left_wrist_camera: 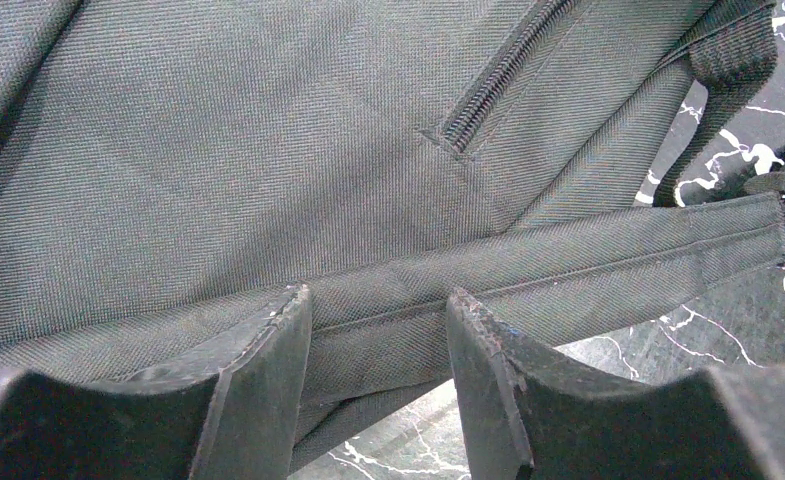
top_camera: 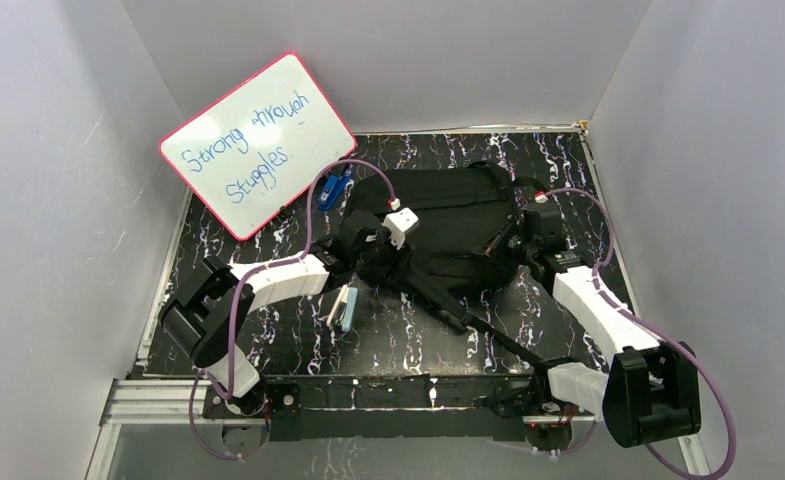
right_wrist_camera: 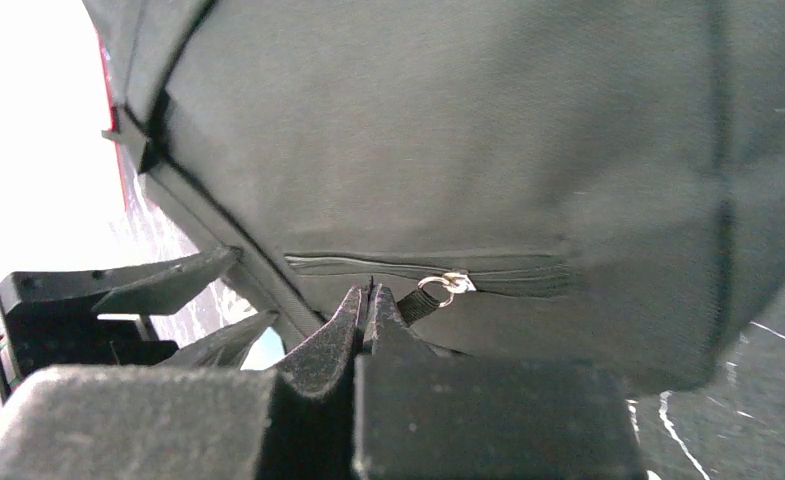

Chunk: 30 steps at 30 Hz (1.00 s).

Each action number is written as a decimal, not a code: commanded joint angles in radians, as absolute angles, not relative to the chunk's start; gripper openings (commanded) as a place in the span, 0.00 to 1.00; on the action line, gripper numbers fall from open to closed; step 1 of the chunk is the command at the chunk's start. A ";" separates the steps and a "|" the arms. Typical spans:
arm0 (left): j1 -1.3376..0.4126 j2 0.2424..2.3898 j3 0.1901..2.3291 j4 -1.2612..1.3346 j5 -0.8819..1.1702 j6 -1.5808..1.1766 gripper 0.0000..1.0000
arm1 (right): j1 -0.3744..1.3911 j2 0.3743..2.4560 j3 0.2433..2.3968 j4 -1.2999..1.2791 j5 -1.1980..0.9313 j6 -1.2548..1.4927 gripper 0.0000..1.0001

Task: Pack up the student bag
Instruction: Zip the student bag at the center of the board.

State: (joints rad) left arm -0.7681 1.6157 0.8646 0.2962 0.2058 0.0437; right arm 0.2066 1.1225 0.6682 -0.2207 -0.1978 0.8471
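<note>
Two hands are crowding one student bag (top_camera: 448, 215): left hand (left_wrist_camera: 378, 310), half-open, is straddling one strap (left_wrist_camera: 568, 260); right hand (right_wrist_camera: 370, 295) is pinching, seemingly, one zipper pull (right_wrist_camera: 413, 303).

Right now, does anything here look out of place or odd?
A shoulder strap of the black backpack trails loose across the table toward the near edge; it could snag. The whiteboard leans tilted at the left wall.

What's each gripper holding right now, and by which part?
Right gripper: jaws shut on the zipper pull tab of the student bag. Left gripper: jaws apart across a fabric band of the bag, no grip visible.
</note>
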 commanded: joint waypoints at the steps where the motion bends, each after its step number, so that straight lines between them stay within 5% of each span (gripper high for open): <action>1: -0.773 1.616 0.871 0.311 0.239 0.035 0.50 | 0.302 1.152 0.746 -0.117 -0.223 0.871 0.00; 30: -0.775 1.606 0.864 0.302 0.233 0.046 0.50 | 0.579 1.470 0.913 0.046 -0.167 0.916 0.00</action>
State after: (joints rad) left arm -0.7681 1.6157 0.8646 0.2989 0.2276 0.0414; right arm 0.5591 1.4628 0.8597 -0.0326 -0.1413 0.8993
